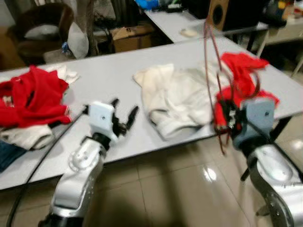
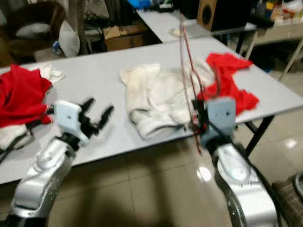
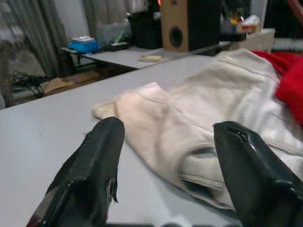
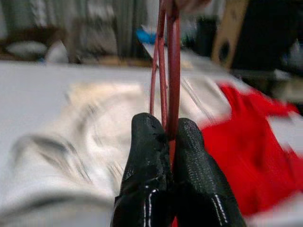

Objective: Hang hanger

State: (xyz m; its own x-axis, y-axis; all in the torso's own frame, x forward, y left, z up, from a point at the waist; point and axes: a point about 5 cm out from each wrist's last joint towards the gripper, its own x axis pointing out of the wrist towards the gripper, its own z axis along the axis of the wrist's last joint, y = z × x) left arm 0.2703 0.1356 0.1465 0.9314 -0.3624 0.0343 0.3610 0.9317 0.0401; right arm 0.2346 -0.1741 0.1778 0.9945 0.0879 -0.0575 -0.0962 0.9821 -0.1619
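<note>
— Red wire, that hanger [image 1: 214, 71]; from the head views it stands up tall and thin out of the right gripper [image 1: 226, 118], just off the near edge of the table [image 1: 109, 75], in front of the white garment [image 1: 177, 97] and the red cloth [image 1: 241, 71] by the right end.

— And the other arm?

— The left gripper [image 1: 124, 113] hovers at the near edge, fingers spread, holding nothing. A red and white pile [image 1: 33, 101] lies at the left end.

— From the left wrist?

— Both black fingers [image 3: 90, 175] stand wide apart, the white garment lying on the table beyond them.

— And the right wrist?

— There the two fingers [image 4: 147, 165] are pressed together on the hanger's wires, which run up between them.

— How will it handle?

— Light and springy, I'd judge, and slick; thin wire may twist in a pinch. Holding low where the strands run close seems soundest.
</note>
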